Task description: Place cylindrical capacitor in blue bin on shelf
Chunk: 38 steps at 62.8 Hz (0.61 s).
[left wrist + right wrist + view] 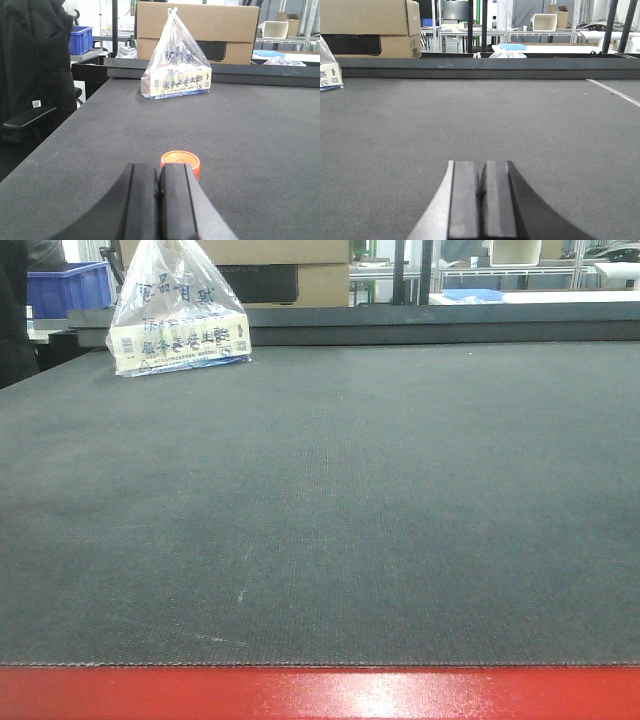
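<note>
One plastic bag (175,55) holds printed pack (182,82); orange capacitor (180,159) by left end effector (160,172)

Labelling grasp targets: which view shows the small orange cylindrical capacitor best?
Left wrist view: the small orange cylindrical capacitor sits on the dark textured mat just beyond the shut left hand, which hides its lower part. The front and right wrist views do not show it.

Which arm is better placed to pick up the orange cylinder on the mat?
Left. The orange cylinder sits on the mat just ahead of the left gripper, which is shut. The right gripper, also shut, faces only bare mat.
</note>
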Each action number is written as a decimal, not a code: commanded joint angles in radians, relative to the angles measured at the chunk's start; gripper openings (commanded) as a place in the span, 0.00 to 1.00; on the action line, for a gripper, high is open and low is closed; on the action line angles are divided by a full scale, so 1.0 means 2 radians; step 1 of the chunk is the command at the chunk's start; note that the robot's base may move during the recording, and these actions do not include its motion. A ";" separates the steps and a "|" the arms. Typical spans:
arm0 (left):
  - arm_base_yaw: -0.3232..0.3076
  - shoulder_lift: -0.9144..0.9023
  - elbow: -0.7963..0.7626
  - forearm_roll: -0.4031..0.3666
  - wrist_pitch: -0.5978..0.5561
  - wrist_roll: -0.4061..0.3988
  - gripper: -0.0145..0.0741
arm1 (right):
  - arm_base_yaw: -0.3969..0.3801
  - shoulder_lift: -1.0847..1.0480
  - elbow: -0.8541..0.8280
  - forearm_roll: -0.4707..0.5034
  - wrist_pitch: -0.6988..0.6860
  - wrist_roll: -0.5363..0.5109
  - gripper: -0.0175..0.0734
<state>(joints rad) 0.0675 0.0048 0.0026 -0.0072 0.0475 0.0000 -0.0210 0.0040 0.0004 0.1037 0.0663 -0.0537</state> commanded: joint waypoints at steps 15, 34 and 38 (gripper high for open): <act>-0.002 -0.002 -0.001 -0.002 -0.010 0.000 0.04 | -0.003 -0.002 0.000 -0.004 -0.008 -0.001 0.01; -0.002 -0.002 -0.001 0.004 -0.021 0.000 0.04 | -0.003 -0.002 0.000 -0.004 -0.013 -0.001 0.01; -0.002 -0.002 -0.001 0.004 -0.040 0.000 0.04 | -0.003 -0.002 0.000 -0.004 -0.014 -0.001 0.01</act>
<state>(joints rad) 0.0675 0.0048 0.0026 0.0000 0.0222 0.0000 -0.0210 0.0040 0.0004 0.1037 0.0640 -0.0537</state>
